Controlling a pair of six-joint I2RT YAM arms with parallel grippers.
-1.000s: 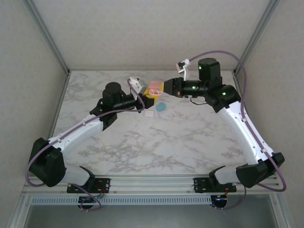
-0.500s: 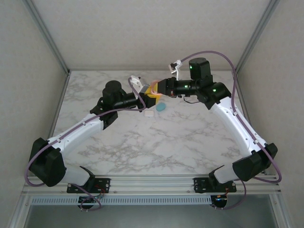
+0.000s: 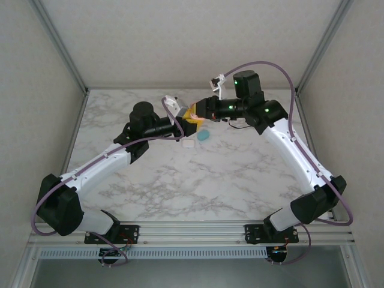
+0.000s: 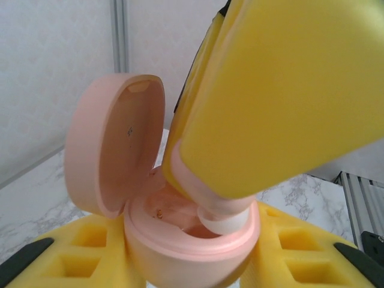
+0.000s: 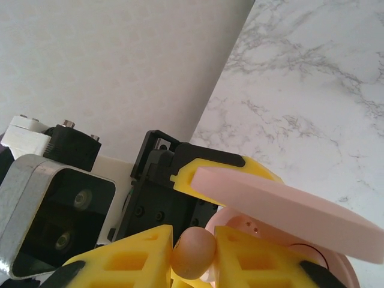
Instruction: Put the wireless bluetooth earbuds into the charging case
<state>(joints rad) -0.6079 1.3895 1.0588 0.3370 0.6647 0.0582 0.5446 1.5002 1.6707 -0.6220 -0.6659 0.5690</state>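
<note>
A pink charging case [image 4: 180,255] sits between the yellow pads [image 4: 90,240] of my left gripper [image 4: 192,258], which is shut on it. Its round lid [image 4: 114,150] stands open to the left. My right gripper [image 5: 193,258] is shut on a pinkish-orange earbud [image 5: 193,252], and one of its yellow fingers [image 4: 282,90] reaches down from the upper right. The earbud's whitish tip [image 4: 225,223] rests inside the case's opening. In the top view both grippers, left [image 3: 185,123] and right [image 3: 197,113], meet above the far middle of the table.
A teal oval piece [image 3: 204,135] and a small white piece [image 3: 188,144] lie on the marble table [image 3: 228,174] just below the grippers. Frame posts and pale walls close in the back and sides.
The right arm has swung left and brought its gripper with the earbud up against the left gripper's case. The left arm has stayed put.
</note>
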